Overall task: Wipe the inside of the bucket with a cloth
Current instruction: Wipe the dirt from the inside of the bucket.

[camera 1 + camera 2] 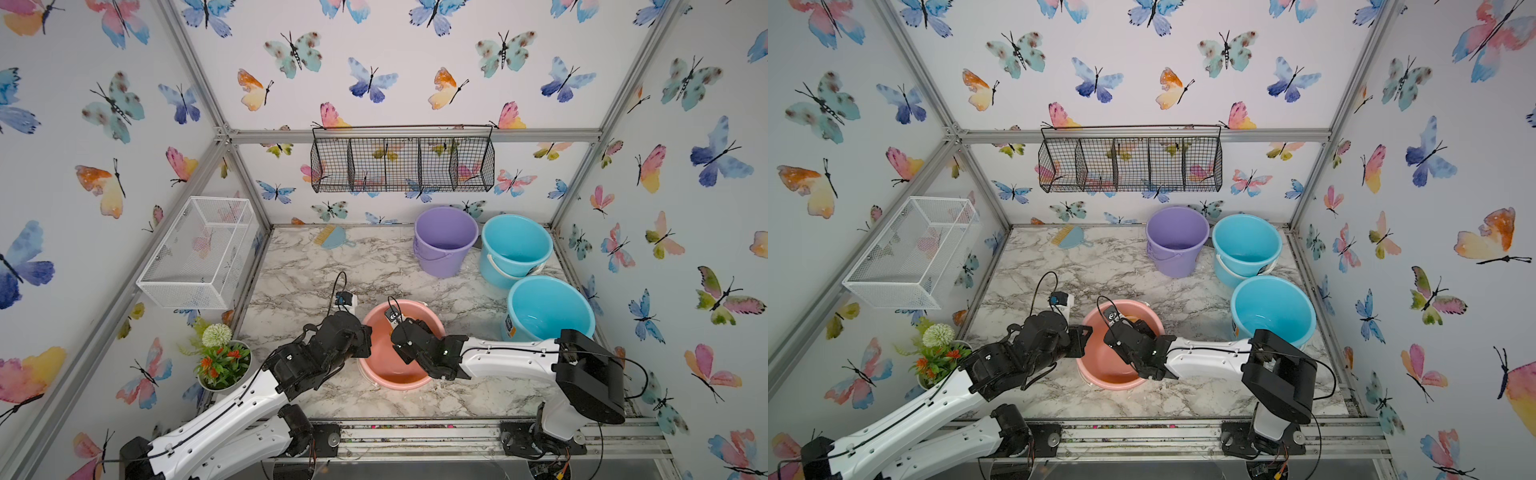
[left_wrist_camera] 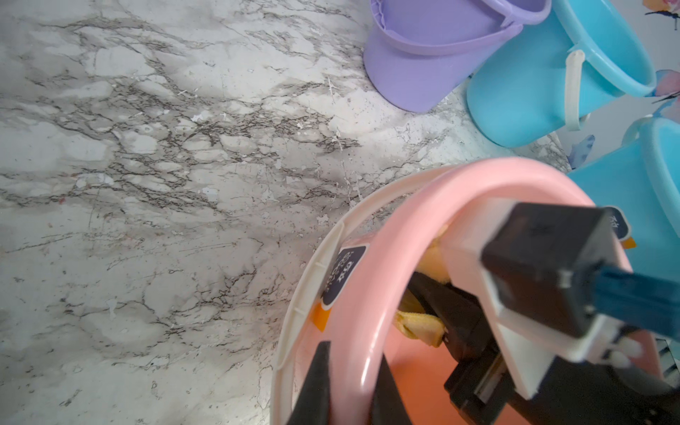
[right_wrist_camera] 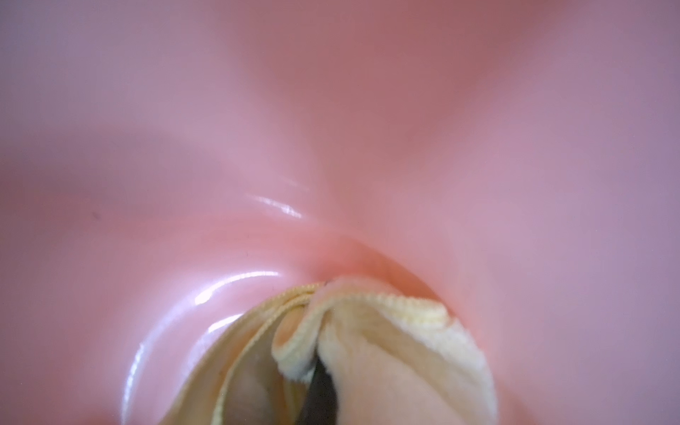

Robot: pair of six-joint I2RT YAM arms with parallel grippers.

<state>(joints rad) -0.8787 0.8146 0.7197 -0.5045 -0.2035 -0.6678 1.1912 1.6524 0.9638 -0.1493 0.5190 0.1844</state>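
The pink bucket (image 1: 384, 357) stands at 6 o'clock on the counter (image 1: 316, 270). The left hand (image 2: 351, 368) pinches its rim narrowly, one finger inside and one outside. The right hand (image 3: 320, 386) is down inside, closed tight on the cloth (image 3: 386, 353), which is bunched against the inner wall. A purple bucket (image 1: 436, 257) stands at 1 o'clock, a far blue bucket (image 1: 498, 266) at 2 and a near blue bucket (image 1: 548, 305) at 4.

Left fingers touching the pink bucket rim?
Touching. Left wrist view: the left gripper has its fingers either side of the pink bucket rim, pressed on, no gap.
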